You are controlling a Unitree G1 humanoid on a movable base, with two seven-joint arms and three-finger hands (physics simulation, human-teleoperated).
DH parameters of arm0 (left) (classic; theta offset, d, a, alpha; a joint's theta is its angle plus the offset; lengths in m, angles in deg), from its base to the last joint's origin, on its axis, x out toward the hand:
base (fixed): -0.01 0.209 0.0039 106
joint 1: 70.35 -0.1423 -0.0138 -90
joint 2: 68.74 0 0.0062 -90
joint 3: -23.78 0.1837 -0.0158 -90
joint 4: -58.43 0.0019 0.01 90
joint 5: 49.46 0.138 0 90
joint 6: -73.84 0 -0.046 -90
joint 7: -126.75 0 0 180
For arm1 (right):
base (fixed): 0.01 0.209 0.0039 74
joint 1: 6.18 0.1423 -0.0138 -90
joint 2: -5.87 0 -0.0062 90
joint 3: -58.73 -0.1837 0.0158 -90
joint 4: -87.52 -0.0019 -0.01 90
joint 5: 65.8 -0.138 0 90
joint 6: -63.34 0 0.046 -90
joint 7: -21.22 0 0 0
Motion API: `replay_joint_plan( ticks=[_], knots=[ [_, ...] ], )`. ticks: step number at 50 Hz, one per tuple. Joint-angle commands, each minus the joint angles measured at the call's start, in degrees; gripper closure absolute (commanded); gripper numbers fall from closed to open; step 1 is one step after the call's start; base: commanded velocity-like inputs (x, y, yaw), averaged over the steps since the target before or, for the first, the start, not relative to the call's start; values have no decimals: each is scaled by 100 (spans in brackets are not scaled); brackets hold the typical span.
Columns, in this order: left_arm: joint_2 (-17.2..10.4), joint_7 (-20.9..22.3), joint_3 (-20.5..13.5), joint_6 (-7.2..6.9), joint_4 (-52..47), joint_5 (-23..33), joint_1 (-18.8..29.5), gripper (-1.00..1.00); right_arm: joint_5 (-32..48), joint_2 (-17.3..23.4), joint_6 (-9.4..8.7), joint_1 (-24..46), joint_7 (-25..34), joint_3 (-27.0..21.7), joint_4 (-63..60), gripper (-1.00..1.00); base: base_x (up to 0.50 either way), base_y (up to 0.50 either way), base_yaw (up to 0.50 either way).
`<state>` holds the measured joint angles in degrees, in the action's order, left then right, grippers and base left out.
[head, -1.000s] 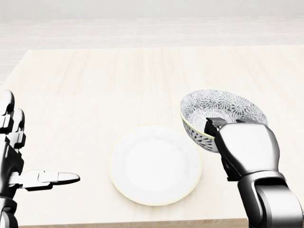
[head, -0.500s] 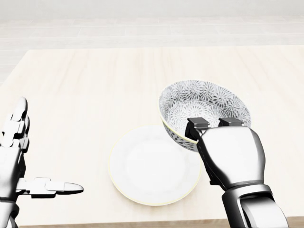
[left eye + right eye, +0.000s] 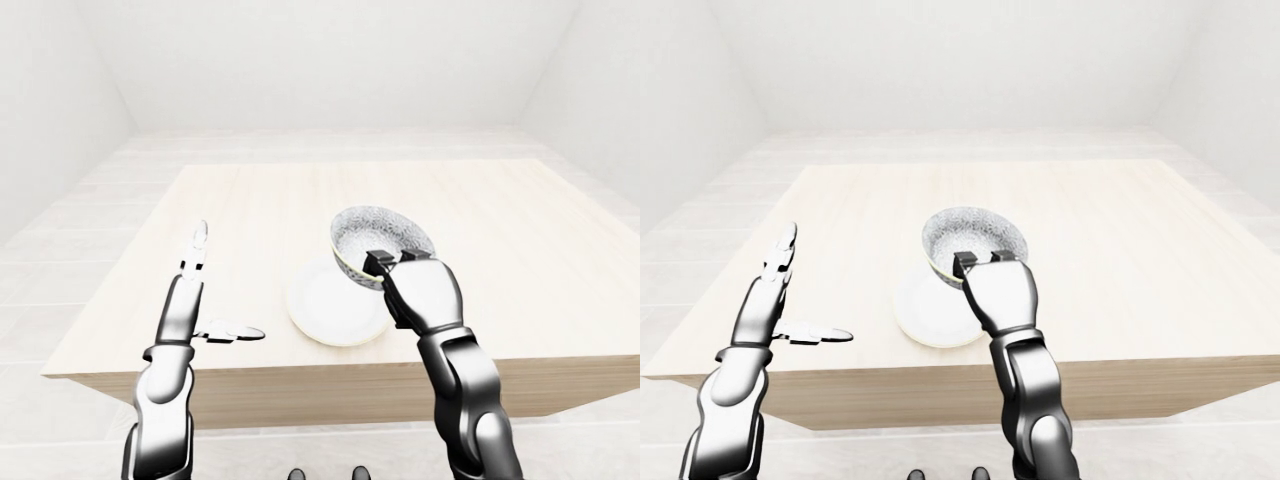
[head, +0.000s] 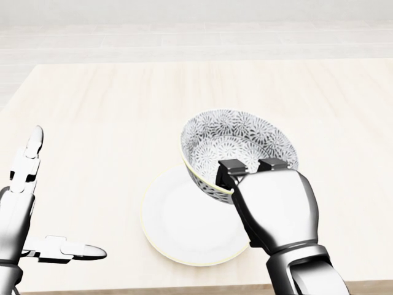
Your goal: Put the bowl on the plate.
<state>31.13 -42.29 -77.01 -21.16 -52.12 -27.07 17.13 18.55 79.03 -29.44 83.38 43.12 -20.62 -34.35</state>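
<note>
Fingers (image 4: 232, 167) of the right hand (image 4: 274, 206) are hooked over the near rim of the patterned bowl (image 4: 236, 149) and clamped on it, so the bowl hangs tilted in the air, partly over the upper right part of the white plate (image 4: 178, 227) in the head view and not resting on it. The left hand (image 4: 18, 215) is way off at the left edge of that view, fingers held close together with the thumb sticking out sideways, holding nothing, and everything sits over a light wooden table (image 4: 110, 117)
</note>
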Motion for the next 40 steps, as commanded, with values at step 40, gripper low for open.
replay_joint_plan(
  ticks=[40],
  knots=[
    [4, -164, 86, 151, 518, 299, 105, -100, -277, -157, -162, 225, -883, 523, 1085, 49, 0, 0, 0]
  ],
)
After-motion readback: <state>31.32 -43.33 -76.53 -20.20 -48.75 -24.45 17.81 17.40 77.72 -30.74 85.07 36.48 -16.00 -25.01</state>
